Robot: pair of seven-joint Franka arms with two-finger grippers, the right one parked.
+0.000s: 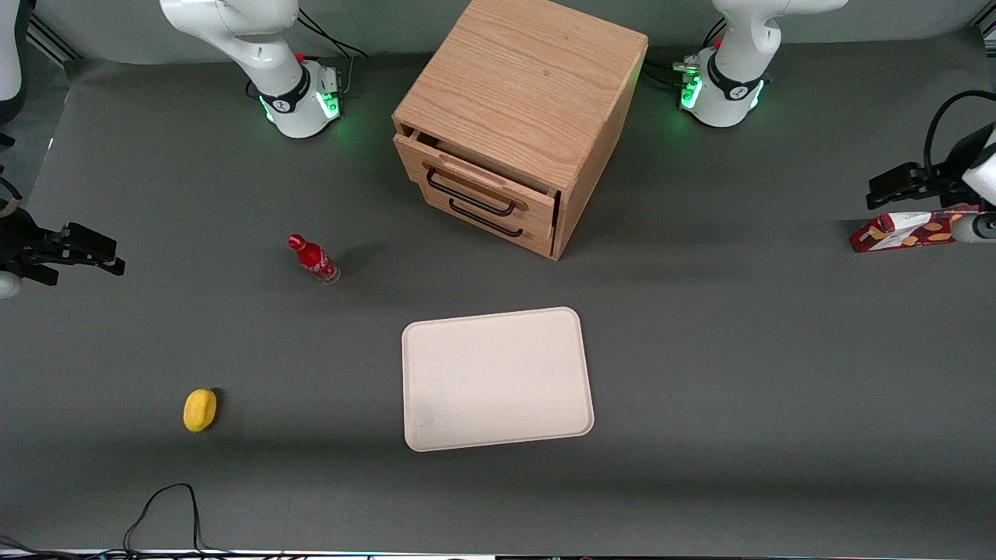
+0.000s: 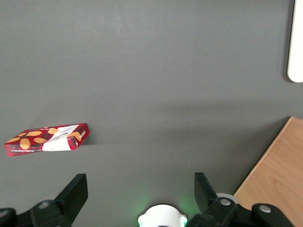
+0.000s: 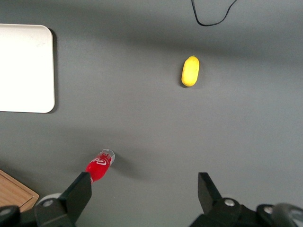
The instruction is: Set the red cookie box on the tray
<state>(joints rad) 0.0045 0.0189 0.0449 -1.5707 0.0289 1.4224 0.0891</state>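
My front camera sits high and looks steeply down on the whole grey table (image 1: 700, 350), facing both arm bases. My left wrist camera looks straight down past its spread gripper (image 2: 140, 189), closer in, above the working arm's end of the table. It shares the red cookie box (image 1: 906, 232) and a corner of the tray (image 1: 498, 379) with the front view. The right wrist camera looks down over the parked arm's end.
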